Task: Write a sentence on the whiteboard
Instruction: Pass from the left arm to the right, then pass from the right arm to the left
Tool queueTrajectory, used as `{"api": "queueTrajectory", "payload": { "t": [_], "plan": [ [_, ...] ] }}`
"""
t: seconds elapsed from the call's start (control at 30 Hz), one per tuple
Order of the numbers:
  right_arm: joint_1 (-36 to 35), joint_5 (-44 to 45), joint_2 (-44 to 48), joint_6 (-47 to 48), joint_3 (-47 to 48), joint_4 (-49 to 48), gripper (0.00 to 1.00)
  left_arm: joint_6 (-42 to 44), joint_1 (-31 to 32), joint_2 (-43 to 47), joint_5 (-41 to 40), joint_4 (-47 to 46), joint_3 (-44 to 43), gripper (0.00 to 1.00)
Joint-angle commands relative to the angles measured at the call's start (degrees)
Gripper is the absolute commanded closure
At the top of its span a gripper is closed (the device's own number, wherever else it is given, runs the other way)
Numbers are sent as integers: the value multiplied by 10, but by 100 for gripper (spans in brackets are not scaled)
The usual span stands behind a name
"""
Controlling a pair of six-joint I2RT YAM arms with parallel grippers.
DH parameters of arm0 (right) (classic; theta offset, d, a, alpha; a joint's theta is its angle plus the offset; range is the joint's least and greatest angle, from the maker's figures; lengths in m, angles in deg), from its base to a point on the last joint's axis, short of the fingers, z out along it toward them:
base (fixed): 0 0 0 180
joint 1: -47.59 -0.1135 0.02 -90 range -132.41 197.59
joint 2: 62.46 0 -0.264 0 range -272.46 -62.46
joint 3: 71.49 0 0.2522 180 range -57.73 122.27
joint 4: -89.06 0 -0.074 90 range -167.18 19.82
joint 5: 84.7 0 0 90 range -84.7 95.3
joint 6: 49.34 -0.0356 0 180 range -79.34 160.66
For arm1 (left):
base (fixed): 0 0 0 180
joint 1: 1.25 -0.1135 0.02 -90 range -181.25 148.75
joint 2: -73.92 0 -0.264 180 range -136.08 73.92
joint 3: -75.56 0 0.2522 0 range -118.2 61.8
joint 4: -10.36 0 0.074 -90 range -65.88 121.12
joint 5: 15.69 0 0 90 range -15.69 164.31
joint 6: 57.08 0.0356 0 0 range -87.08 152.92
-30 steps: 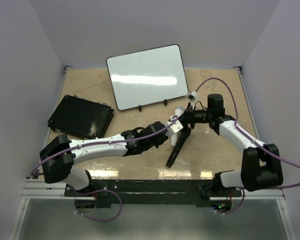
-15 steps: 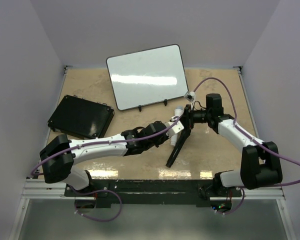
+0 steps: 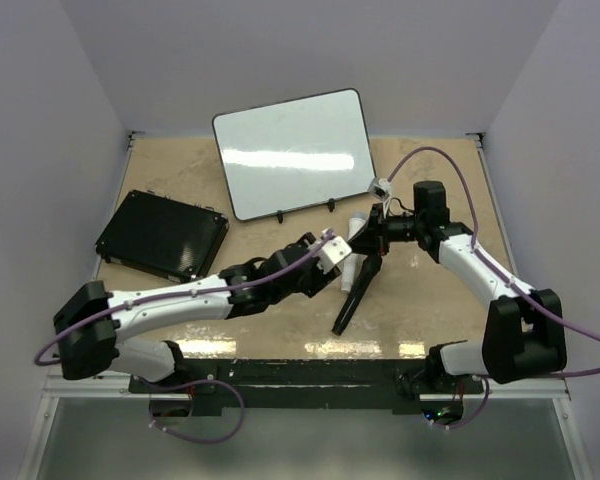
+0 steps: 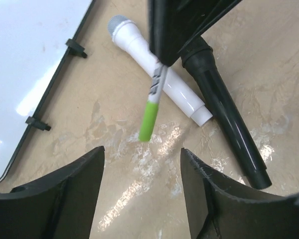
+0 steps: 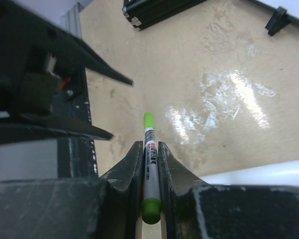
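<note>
While the green-capped marker (image 5: 149,167) is pinched tight by the right gripper (image 5: 149,149), the left gripper (image 4: 142,157) is held spread apart, empty, just left.

The marker (image 5: 149,159) sits between the right end effector's (image 5: 149,145) fingers, above the farther microphone (image 4: 134,42) and nearer microphone (image 4: 229,124) on the counter (image 3: 430,300); the whiteboard (image 3: 292,152) lies beyond it leftward, the pad (image 3: 162,233) far left

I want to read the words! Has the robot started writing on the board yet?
Not yet. Done: the green marker is up off the table. In hand: the right gripper is shut on it, and the left gripper is open beside it. Left: the whiteboard is blank, so all the writing is yet to do.
</note>
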Motion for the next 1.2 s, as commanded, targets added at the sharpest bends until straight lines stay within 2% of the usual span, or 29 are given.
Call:
{"api": "queueTrajectory", "payload": {
  "t": [0.0,0.07,0.17,0.3,0.4,0.63,1.03,1.17],
  "plan": [
    [3,13,34,147,50,91,100,-83,-58,135,99,-80,86,30],
    [1,9,41,169,52,112,100,-88,-83,194,152,-116,123,24],
    [-2,3,41,205,58,141,100,-64,-97,238,221,-160,178,23],
    [-11,-6,41,250,63,176,100,10,-97,234,311,-237,217,23],
    [-17,-10,42,273,66,193,100,57,-97,193,355,-269,214,25],
    [-25,-13,40,299,73,216,100,103,-94,73,363,-267,140,33],
    [-27,-20,44,304,75,222,100,99,-91,1,362,-260,96,52],
    [-27,-22,44,304,74,222,100,98,-92,-11,352,-258,93,54]
  ]
}}
